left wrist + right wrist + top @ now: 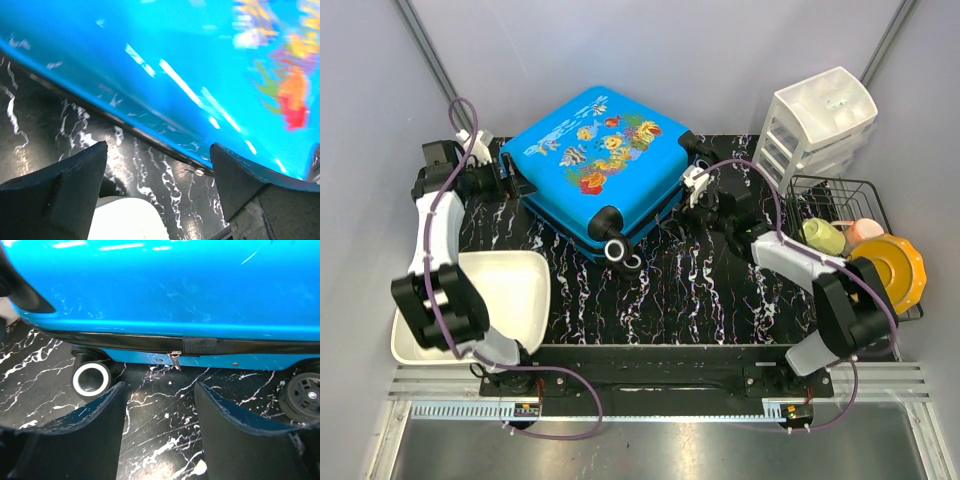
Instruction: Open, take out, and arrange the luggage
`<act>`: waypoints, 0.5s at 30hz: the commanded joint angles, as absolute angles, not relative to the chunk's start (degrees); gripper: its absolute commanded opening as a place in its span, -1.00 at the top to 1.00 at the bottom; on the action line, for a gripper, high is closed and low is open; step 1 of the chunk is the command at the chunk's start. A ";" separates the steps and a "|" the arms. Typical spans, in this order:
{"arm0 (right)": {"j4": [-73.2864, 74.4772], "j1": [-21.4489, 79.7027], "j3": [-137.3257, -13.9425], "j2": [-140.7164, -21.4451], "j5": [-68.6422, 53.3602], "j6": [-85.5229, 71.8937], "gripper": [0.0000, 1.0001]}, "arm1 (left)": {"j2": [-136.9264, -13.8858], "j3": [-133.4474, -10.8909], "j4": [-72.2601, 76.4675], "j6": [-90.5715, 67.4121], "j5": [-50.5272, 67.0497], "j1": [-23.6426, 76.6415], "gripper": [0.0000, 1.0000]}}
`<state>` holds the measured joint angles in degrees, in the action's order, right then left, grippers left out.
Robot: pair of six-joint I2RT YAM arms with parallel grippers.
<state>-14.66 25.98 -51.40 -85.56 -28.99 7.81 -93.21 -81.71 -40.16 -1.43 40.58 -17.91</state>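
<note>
The luggage [600,165] lay flat and closed on the black marbled table [700,290], fish print facing up, turned at an angle, with 2 of its wheels [625,255] at the corner pointing toward the arm bases.

The left gripper [510,178] sat raised at the luggage's left edge. In its wrist view the 2 fingers [65,195] stood wide apart with only tabletop and a white edge between them, and the blue shell filled the space just ahead. I could not tell whether they touched it.

The right gripper [695,190] sat at the luggage's right side, facing the edge that carries the zip. Its jaws were spread as well, holding nothing. Between and just beyond them in the wrist view hung the small metal zip pull [175,357] on the dark seam. A white-rimmed wheel [91,379] showed to the left of the pull and a black wheel [305,395] to the right.

A white tub [510,290] lay nearer than the luggage on the left. Right of the luggage stood a white drawer unit [820,125]. Nearer than that unit was a wire basket [840,195] with a green cup [823,235], a pink cup [865,230] and a yellow plate [890,270].
</note>
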 commanded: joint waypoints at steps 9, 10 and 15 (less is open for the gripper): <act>-29.87 26.54 -55.11 -101.07 -32.08 9.05 -0.40 | -71.56 -70.58 -34.45 0.97 49.21 -16.35 -0.78; -30.49 26.54 -55.28 -101.68 -31.91 9.31 -0.40 | -71.02 -70.14 -34.54 0.97 49.91 -16.26 -0.78; -33.39 26.63 -57.12 -104.85 -33.04 8.44 -0.33 | -67.86 -67.59 -36.12 3.33 50.36 -13.20 -0.78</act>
<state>-26.41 26.24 -53.71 -103.55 -31.64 7.97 -71.50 -68.86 -36.07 0.05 47.53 -15.55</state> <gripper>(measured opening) 0.680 0.887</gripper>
